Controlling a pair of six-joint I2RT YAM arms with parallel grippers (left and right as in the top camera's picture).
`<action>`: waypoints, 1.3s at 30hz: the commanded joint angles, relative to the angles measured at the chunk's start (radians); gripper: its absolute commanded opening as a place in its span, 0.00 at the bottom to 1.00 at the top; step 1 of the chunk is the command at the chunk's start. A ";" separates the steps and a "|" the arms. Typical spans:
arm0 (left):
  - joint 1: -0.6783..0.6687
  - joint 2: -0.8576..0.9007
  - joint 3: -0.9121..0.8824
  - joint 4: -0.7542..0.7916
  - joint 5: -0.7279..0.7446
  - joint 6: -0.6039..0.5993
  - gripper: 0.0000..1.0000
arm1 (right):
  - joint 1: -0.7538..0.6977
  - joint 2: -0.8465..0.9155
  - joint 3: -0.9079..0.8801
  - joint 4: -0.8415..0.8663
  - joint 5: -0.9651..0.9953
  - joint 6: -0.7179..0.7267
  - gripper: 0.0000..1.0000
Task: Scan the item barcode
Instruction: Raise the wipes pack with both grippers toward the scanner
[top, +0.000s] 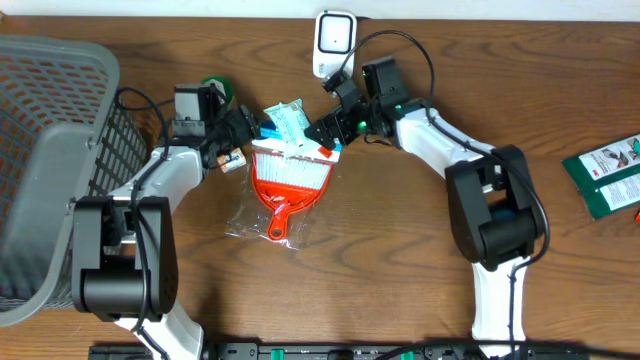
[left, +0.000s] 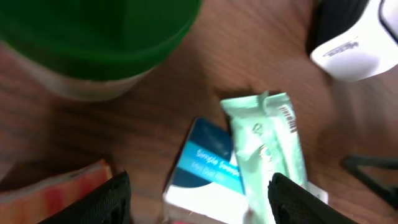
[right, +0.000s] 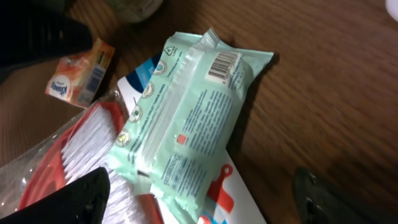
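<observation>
Okay, wipes pack (right: 193, 118) is lying across brush package's (top: 290, 185) top edge, 7 o'clock from scanner (top: 334, 40). Left gripper (left: 205, 199) at its 9 and right gripper (right: 208, 196) at its 3 are both hanging released. Bare table (top: 400, 260) is lying open toward 5.

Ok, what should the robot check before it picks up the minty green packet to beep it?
1. Barcode on the mint packet showing: ok, it faces up.
2. Right end effector open: ok.
3. Left end effector open: ok.
4. Packet gripped: not ok, it lies loose and neither end effector holds it.
5. Scanner in sight: ok, near the table's far edge.
6. Scanner window turned toward the packet: cannot tell.
</observation>
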 joint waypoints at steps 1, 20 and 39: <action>-0.020 0.004 0.041 0.002 -0.017 -0.002 0.71 | 0.023 0.009 0.031 -0.022 -0.034 -0.049 0.90; 0.105 0.003 0.046 -0.054 -0.057 0.007 0.71 | 0.087 0.084 0.031 -0.095 0.105 -0.079 0.86; 0.124 -0.004 0.056 -0.074 -0.058 0.034 0.71 | 0.161 0.084 0.057 -0.068 0.329 -0.032 0.84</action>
